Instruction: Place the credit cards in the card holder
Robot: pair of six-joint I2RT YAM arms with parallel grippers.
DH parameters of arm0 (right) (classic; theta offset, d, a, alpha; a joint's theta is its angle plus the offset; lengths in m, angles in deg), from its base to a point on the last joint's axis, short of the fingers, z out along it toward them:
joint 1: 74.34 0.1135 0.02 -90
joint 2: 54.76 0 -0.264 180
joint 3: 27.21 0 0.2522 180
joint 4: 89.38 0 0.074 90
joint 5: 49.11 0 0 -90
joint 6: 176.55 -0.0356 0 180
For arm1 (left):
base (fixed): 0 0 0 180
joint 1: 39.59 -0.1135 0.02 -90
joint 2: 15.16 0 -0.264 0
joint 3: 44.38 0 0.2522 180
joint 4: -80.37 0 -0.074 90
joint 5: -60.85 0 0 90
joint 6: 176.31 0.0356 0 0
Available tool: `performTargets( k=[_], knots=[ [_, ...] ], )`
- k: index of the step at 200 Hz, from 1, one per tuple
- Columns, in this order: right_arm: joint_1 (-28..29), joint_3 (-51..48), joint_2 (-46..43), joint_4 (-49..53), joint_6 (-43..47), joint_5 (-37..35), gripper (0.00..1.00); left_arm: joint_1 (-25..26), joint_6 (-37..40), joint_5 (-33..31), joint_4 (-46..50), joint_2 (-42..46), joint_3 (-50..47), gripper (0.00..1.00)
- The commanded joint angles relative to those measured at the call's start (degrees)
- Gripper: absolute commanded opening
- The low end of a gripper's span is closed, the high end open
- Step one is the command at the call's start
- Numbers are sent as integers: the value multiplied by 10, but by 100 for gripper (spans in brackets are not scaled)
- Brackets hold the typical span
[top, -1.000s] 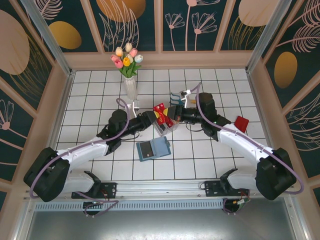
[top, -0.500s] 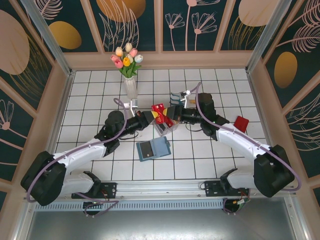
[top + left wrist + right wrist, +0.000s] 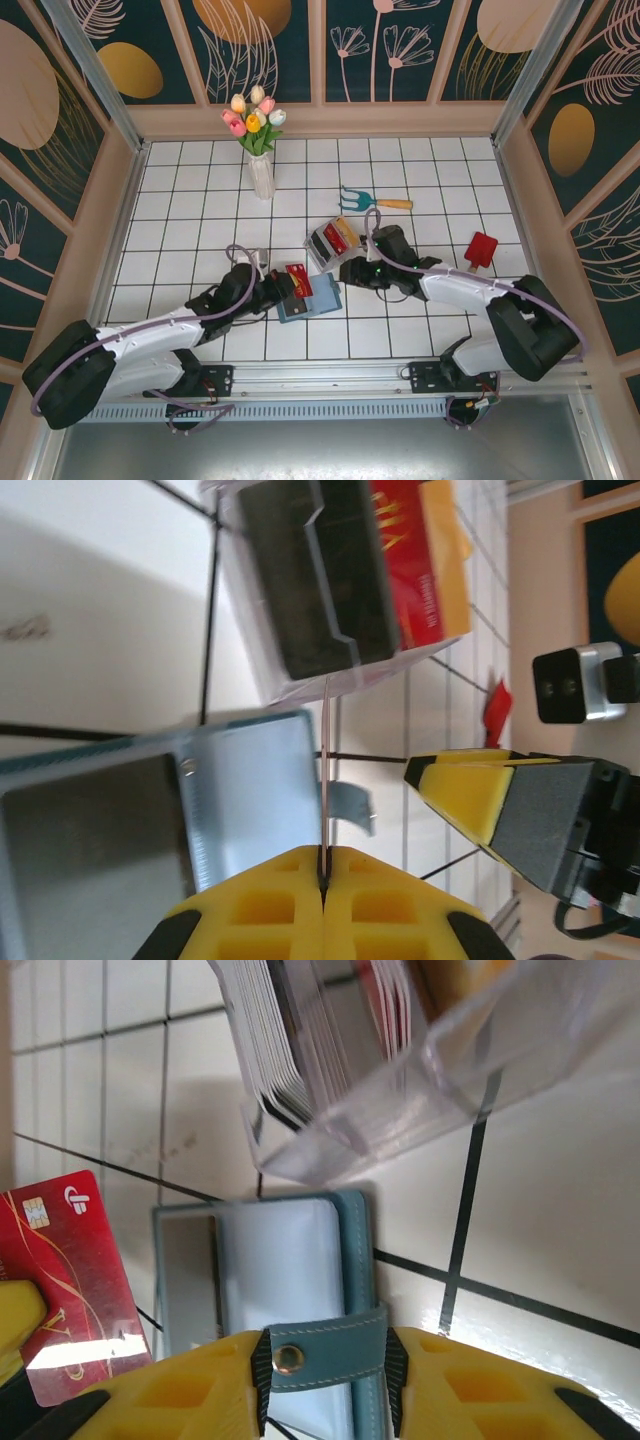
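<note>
White tiles (image 3: 180, 200), teal card holder (image 3: 322, 295), red card (image 3: 298, 281)

The holder (image 3: 290, 1290) is teal-blue at its edges and strap, pale grey-blue inside. The card (image 3: 70, 1270) beside it is red with thin pale curls. The clear tray (image 3: 330, 1135) shows red, yellow and dark cards (image 3: 400, 570). The table (image 3: 180, 200) is white tile with a black grid. The far tulips (image 3: 254, 112) are pink, yellow and white. The rake (image 3: 375, 200) is teal with an orange handle. The walls (image 3: 400, 50) are dark teal with gold ovals and pale leaf outlines.

Red card (image 3: 72, 1272) beside open card holder (image 3: 285, 1280)
</note>
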Motion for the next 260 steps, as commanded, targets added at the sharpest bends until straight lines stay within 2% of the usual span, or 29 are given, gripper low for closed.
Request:
performTargets(
  k=[1,15,82,125,151,172,204,226,260],
  knots=[
    [19,-2,16,-46,12,-34,36,23,-24,-63,7,-15,6,0],
    [25,-5,22,-52,10,-50,36,36,-30,-78,-1,-22,2,0],
    [26,-24,48,-80,7,-38,34,56,-30,-75,-45,-93,7,0],
    [29,-34,71,-96,3,-22,31,58,-28,-45,-83,-137,7,0],
    [33,-34,87,-98,2,-19,27,59,-31,-38,-65,-162,18,0],
    [36,-33,96,-101,0,-11,24,59,-33,-27,-73,-166,16,0],
    [38,-29,95,-85,1,-29,21,59,-33,-49,-18,-135,16,0],
    [37,-25,96,-82,5,-22,21,58,-35,-49,-40,-113,-1,0],
    [37,-25,106,-95,0,3,21,59,-12,-9,-36,-158,32,0]
  ],
)
